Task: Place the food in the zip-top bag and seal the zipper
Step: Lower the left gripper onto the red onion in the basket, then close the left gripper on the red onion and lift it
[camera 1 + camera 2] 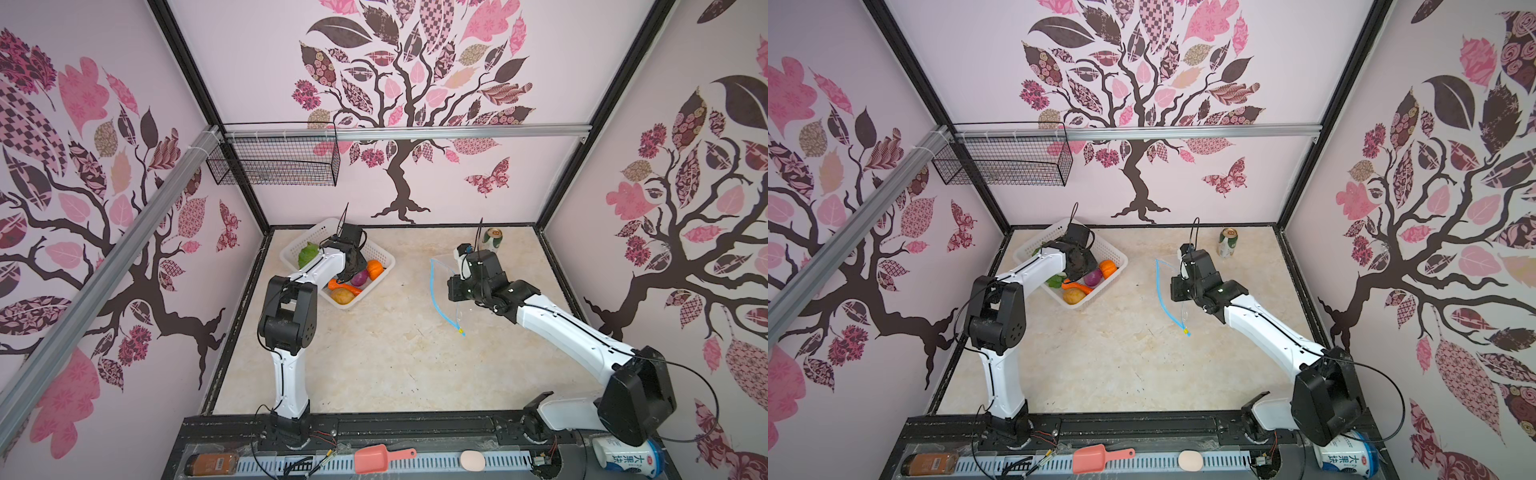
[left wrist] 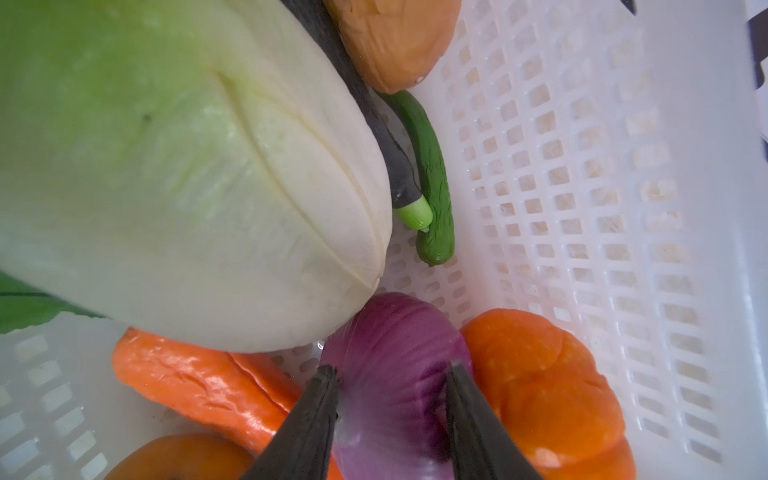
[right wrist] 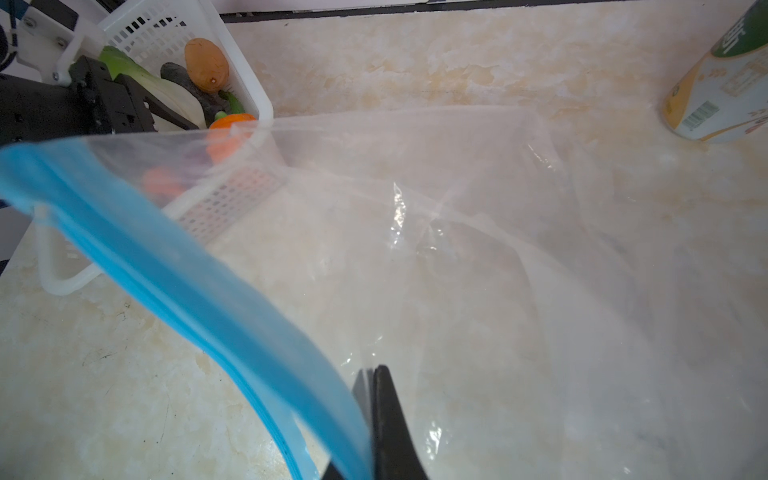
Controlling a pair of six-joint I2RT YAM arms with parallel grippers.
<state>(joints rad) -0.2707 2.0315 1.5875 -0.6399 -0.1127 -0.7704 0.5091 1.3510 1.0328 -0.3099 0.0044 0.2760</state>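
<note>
Left tool (image 2: pixel 391 365) astride onion (image 2: pixel 390 328), eggplant (image 2: pixel 399 166) (mostly hidden)

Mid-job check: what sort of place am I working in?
Probably a staged robot test cell, not a kitchen: wallpapered panels in a black frame, arms mounted on a front rail, toy vegetables in a white basket.

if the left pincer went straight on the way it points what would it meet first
The purple onion, lying between the fingers of the left pincer; whether they touch it is unclear.
</note>
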